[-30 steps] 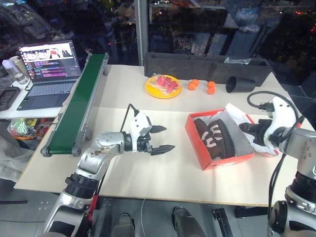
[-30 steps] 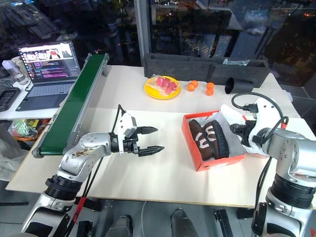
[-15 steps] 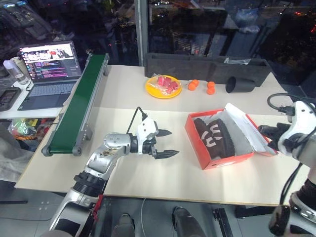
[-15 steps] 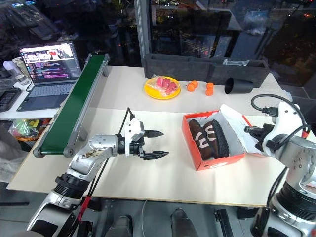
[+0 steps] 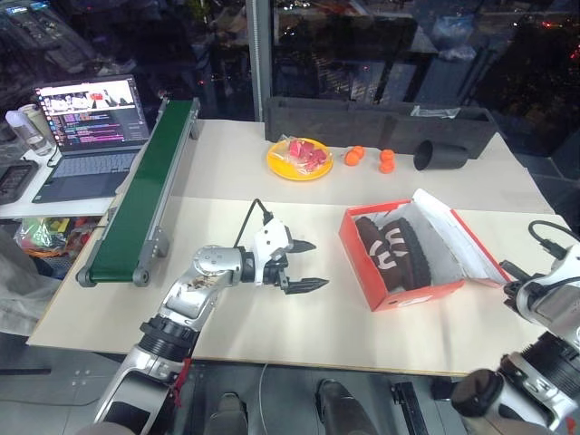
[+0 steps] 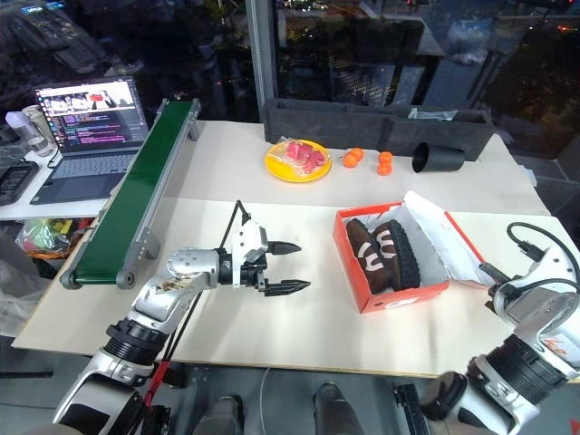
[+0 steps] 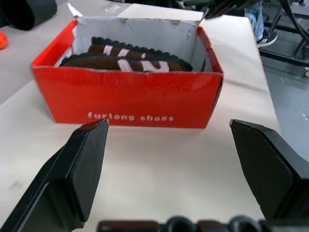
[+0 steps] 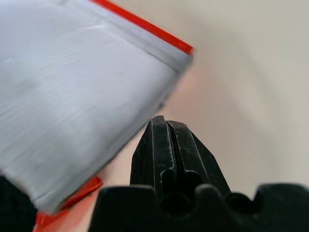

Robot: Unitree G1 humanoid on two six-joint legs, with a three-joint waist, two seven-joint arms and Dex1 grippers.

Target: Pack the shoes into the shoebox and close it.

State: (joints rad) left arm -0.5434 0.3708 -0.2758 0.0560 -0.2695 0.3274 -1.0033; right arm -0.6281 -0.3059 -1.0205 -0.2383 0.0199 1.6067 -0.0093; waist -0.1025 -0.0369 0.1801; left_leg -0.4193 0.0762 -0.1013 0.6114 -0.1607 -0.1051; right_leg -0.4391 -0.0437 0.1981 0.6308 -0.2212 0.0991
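The red-orange cardboard shoebox [image 5: 403, 272] stands open on the pale tabletop [image 5: 272, 195], toward the robot's right side. Both small dark brown shoes with white marks [image 5: 391, 251] lie side by side inside it, within its white interior. The hinged lid [image 5: 458, 240] is folded back and leans away on the box's right side, white face up.

The left gripper [image 5: 306, 264] hovers well above the table to the left of the box, near it but apart, with its two black fingers spread wide and empty. In the left wrist view the fingers [image 7: 82, 169] frame the box's red front wall [image 7: 126, 96], which bears white lettering, and the shoes [image 7: 126, 55] show over that wall.

The right gripper [image 8: 166, 137] sits beyond the lid's outer edge, near the table's right rim. In its wrist view the black fingers are pressed tight together, clasping nothing, with the lid's white panel [image 8: 72, 87] and red border close beside the tips; whether they touch it cannot be told.
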